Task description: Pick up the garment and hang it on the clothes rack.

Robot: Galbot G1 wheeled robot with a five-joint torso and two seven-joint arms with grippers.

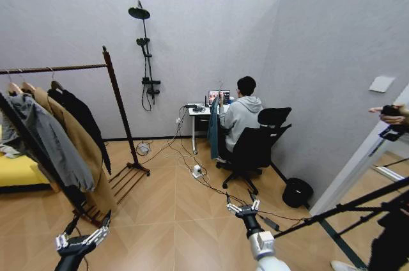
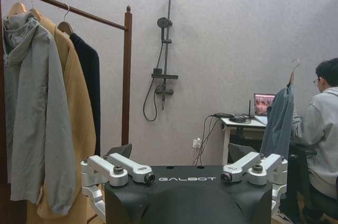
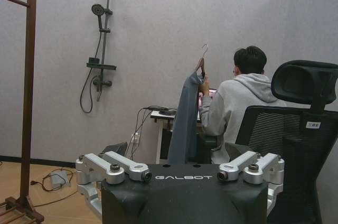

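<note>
Black garment (image 1: 80,121) hung on clothes rack (image 1: 118,95) beside 2 coats | left gripper (image 1: 82,240) and right gripper (image 1: 243,207) spread apart, empty, low | risk: grasping wrong coat, snagging neighbours.

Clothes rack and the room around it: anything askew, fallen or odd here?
Nothing fallen. A black garment hangs on the clothes rack beside a tan coat and grey jacket. Oddities: a seated person holds up a teal garment on a hanger, and cables trail across the floor.
</note>
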